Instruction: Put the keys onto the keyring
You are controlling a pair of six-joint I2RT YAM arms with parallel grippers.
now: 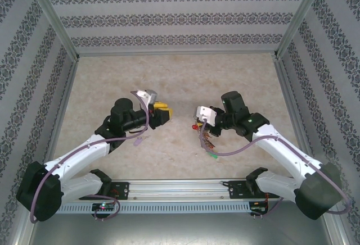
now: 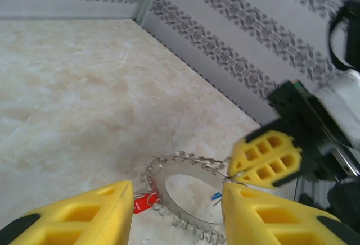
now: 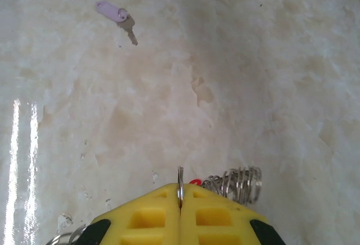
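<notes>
The left hand (image 2: 177,197) is closest. Its two yellow fingers (image 2: 73,217) sit at the bottom of the left wrist picture. They are spread apart with nothing between them.

Just past the gap is the keyring (image 2: 183,169), a flat grey ring with a big hole and little wire loops (image 2: 194,231) all round its rim. A red key (image 2: 145,202) hangs at its left side, close to the left finger. A small blue bit (image 2: 215,196) shows inside the hole, but it is too small to tell what it is. I cannot tell if the keyring touches the table or is lifted a little.

The right hand (image 2: 247,165) comes in from the right of that picture. Its yellow fingers are pressed together and pinch the right edge of the keyring. In the right wrist picture the thin metal edge sticks up from between those shut fingers at the bottom middle. A bunch of loops is just to the right.

The lilac key lies alone on the table in the upper left of the right wrist picture, well apart from the keyring. From the top, both hands meet near the middle of the table. A green key (image 1: 212,156) lies a bit lower, beside the right arm. Walls (image 1: 180,14) with dark patterned stripes stand round the table.
</notes>
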